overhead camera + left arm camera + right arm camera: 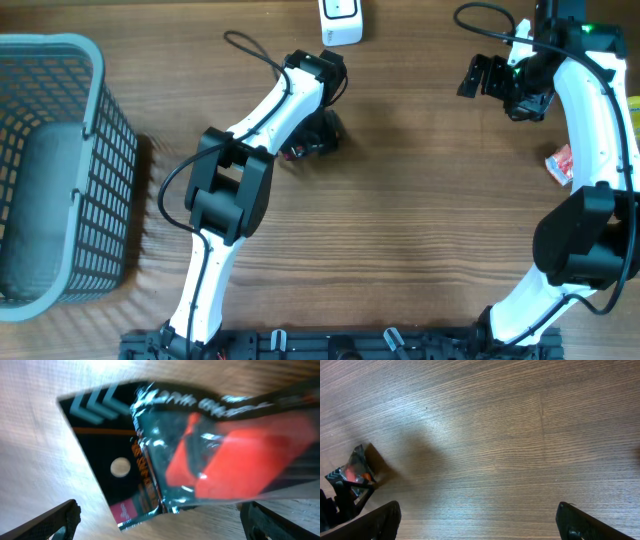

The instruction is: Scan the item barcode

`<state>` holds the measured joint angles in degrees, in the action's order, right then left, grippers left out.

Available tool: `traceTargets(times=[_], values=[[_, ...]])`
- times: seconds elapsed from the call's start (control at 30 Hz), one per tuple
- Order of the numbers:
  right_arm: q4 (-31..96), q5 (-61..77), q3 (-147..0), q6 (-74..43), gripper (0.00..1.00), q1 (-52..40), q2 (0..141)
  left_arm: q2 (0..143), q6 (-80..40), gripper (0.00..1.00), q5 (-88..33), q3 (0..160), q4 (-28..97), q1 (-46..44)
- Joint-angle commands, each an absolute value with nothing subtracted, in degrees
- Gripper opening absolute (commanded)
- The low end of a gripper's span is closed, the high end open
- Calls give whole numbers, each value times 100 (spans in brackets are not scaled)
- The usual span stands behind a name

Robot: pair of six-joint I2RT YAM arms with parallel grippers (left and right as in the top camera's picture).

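Left wrist view: glossy black-and-red foil packet beneath left gripper.
Packet lies just ahead, long axis across the wide-open, empty jaws; left arm nearer.

No word can be read for certain. In the left wrist view the glossy black plastic packet is blurred. It bears three pale teal chevrons at its left corner, a line of white script along one edge, orange lettering down its middle, and more script on a pink patch. All of it is too smeared to make out.
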<state>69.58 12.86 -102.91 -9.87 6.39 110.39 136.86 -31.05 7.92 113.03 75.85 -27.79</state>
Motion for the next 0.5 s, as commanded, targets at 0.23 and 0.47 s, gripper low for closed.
traceTargets(times=[0.23,0.47], values=[[7039,1035,-10359,-1055,100,596,11041,13823,-740,100,932,11365,7057,-2753],[7061,1037,-10359,-1057,100,596,11041,13826,819,100,320,11365,7094,-2759]])
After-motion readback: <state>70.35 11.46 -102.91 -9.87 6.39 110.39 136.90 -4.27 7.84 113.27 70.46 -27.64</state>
